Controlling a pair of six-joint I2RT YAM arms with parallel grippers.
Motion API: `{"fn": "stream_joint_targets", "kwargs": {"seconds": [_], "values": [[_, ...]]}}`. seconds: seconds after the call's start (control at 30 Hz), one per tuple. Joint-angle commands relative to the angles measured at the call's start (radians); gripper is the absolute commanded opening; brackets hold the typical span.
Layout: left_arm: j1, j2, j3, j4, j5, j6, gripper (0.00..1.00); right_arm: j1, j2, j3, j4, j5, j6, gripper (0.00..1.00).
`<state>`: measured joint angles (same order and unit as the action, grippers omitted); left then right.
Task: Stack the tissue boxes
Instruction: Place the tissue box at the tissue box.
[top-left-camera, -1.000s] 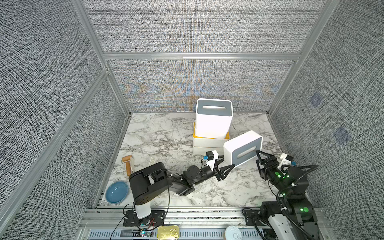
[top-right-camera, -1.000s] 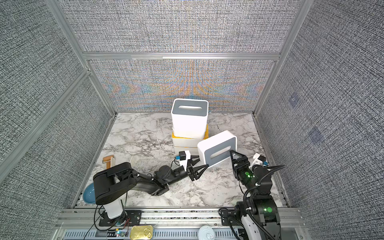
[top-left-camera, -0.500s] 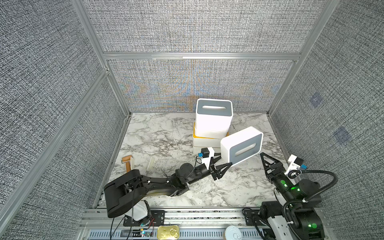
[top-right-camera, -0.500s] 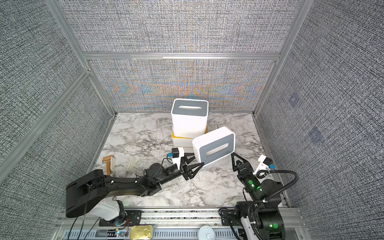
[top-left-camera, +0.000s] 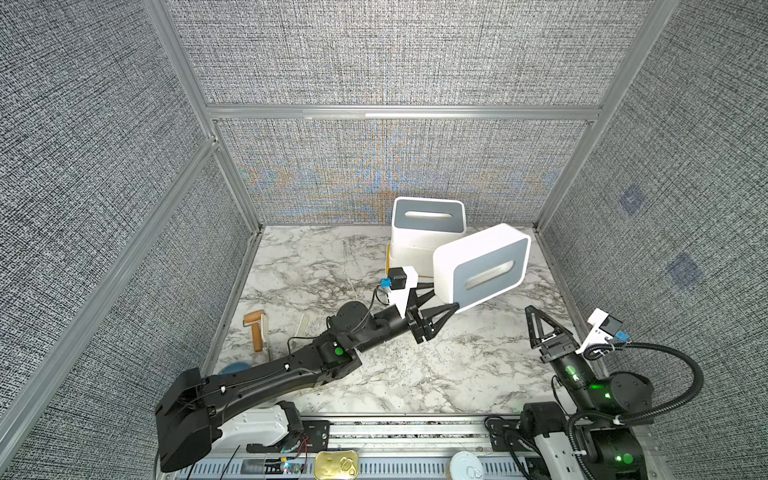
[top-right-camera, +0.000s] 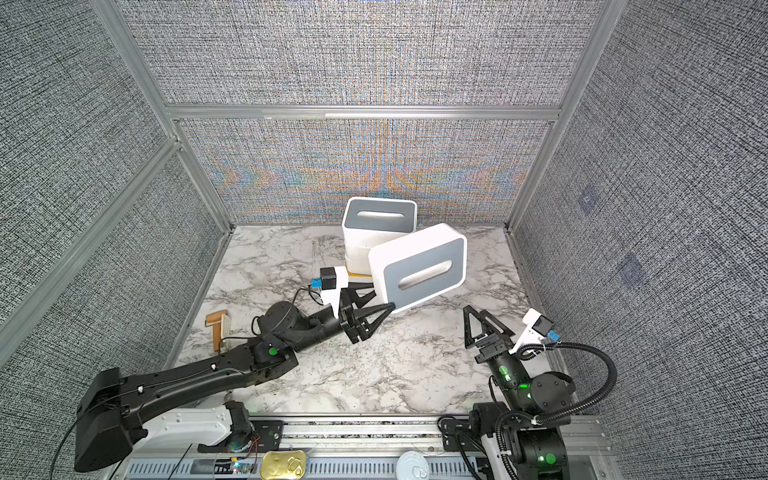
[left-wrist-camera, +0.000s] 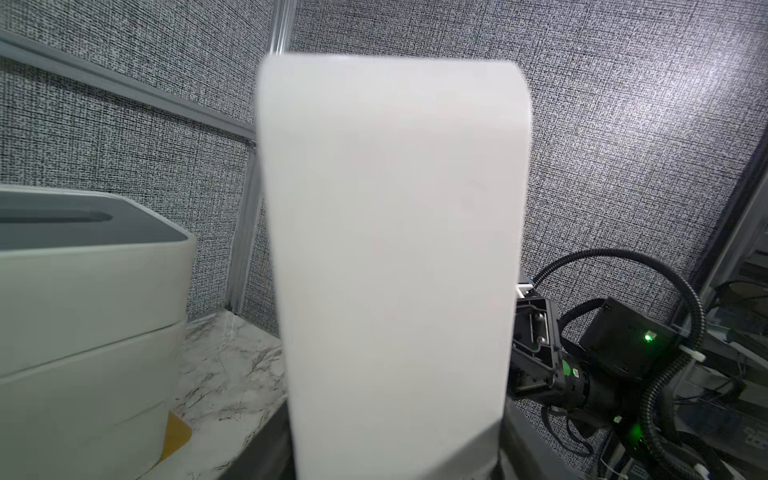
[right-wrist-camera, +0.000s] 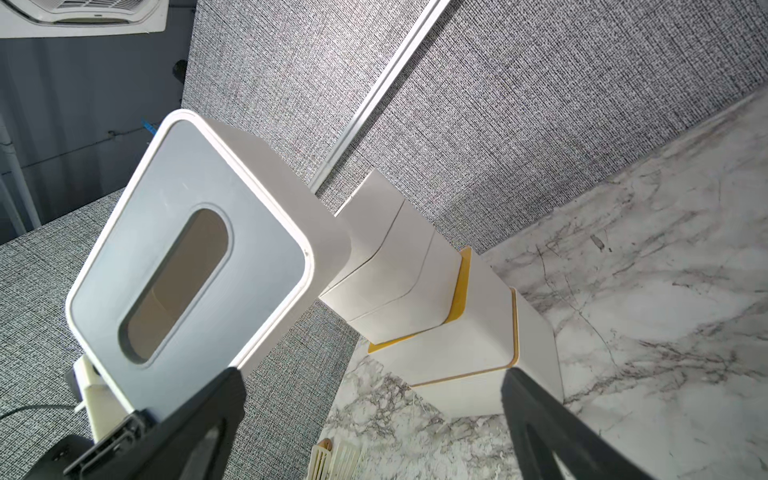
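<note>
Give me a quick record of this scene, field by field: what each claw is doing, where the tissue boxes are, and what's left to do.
Left claw: shut on a white rounded tissue box with grey slotted lid, held tilted above the marble table
Right claw: open, empty, apart from the boxes
Stack: back of the table, grey-lidded white box on top, yellow-orange lids lower down
Remaining: held box not yet on the stack

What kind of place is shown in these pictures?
Probably a robot-lab work cell: grey woven wall panels in aluminium framing enclose a marble-patterned tabletop, with a left arm and right arm mounted at its front.
</note>
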<state>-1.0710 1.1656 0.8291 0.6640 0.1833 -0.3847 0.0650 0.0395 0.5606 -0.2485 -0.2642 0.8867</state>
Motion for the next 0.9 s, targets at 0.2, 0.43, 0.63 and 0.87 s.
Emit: {"fn": "stream_joint_targets", "kwargs": {"seconds": [0.2, 0.43, 0.63, 0.87], "values": [[0.084, -0.057, 0.138, -0.228, 0.048, -0.029, 0.5, 0.0, 0.166, -0.028, 0.331, -0.134, -0.029, 0.99], [0.193, -0.028, 0.291, -0.397, 0.105, -0.09, 0.49, 0.001, 0.318, -0.033, 0.517, -0.183, 0.005, 0.99], [0.308, 0.037, 0.444, -0.54, 0.214, -0.172, 0.48, 0.005, 0.318, -0.009, 0.485, -0.157, -0.035, 0.99], [0.461, 0.142, 0.63, -0.667, 0.427, -0.279, 0.44, 0.011, 0.331, 0.015, 0.471, -0.141, -0.055, 0.99]]}}
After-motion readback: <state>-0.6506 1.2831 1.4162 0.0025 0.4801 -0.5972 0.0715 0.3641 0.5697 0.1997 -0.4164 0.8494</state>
